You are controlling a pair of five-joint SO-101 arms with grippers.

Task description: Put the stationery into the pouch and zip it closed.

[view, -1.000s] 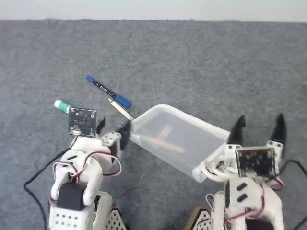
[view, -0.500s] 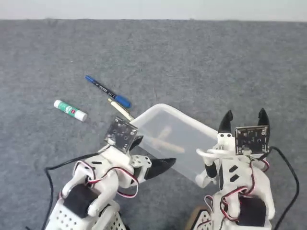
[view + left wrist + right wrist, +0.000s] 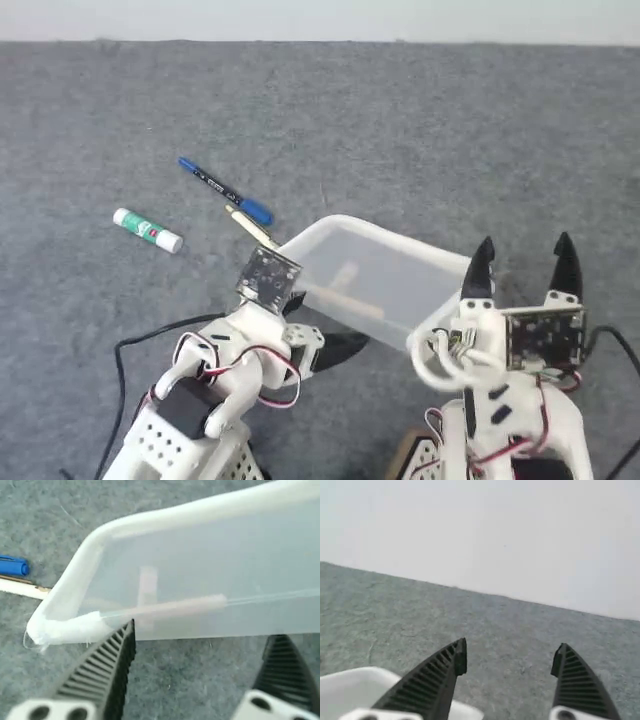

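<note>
The bench [image 3: 450, 120] is covered in rough, matt grey cloth, like felt. The pouch [image 3: 370, 285] is smooth, frosted translucent plastic with an opaque white rim. The pen [image 3: 225, 190] is glossy blue plastic. The left gripper [image 3: 204, 632] and right gripper [image 3: 512, 645] are matt black plastic, ribbed inside.

You have no text, number or sign here that can be read. In the upper left of the high view, the blue pen [image 3: 225, 190] has pale marks along its dark barrel, too small to make out. Left of and below it, the glue stick [image 3: 147, 230] carries a green label whose print is also too small to tell.
</note>
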